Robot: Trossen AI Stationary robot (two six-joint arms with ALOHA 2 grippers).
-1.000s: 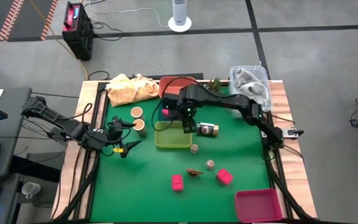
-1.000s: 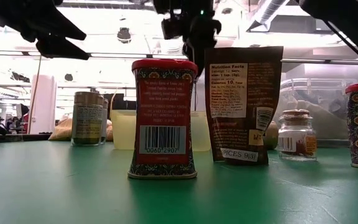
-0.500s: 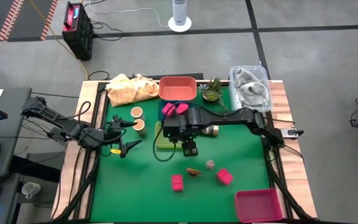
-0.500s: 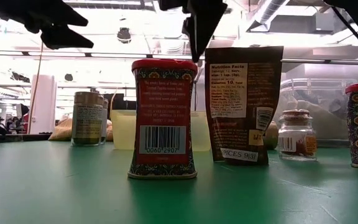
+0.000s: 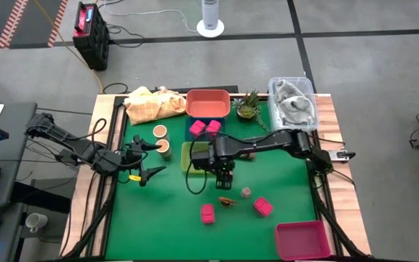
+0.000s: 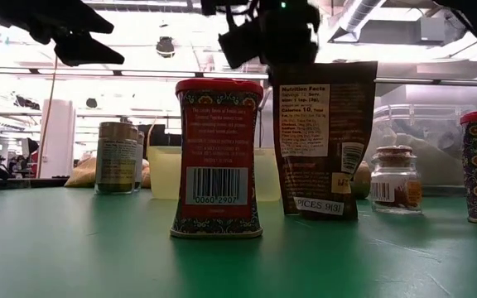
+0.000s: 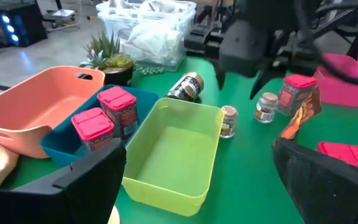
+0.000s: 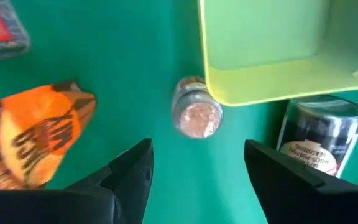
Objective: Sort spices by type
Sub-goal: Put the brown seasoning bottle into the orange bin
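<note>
Left gripper (image 5: 145, 161) sits at the table's left side, fingers spread wide, holding nothing, just beside two short tan round jars (image 5: 161, 140). Right gripper (image 5: 225, 177) hangs over mid-table, fingers apart with nothing between them; in the right wrist view a small clear glass jar with a cork-coloured lid (image 8: 196, 116) stands below the gap, touching the yellow-green tray's corner.

Left to right on the green mat (image 5: 166, 211): crumpled yellow cloth (image 5: 151, 103) at the back left; the tan jars; shallow yellow-green plastic tray (image 5: 195, 156), empty in the left wrist view; blue tray (image 7: 73, 134) behind it with two pink-lidded spice tins (image 5: 204, 127) inside; salmon-pink basin (image 5: 208, 102) at the back edge. One more pink-lidded tin (image 5: 207, 212) stands on the front mat, then a brown-and-orange spice pouch (image 5: 228, 201), a second small glass jar (image 5: 246, 192), another pink-lidded tin (image 5: 262, 207). A dark cylindrical jar with gold lid (image 7: 186, 86) lies on its side beside the yellow-green tray. Spiky green plant (image 5: 249, 105) and clear plastic bin (image 5: 294, 100) at the back right; magenta tray (image 5: 302, 239) at the front right corner.
</note>
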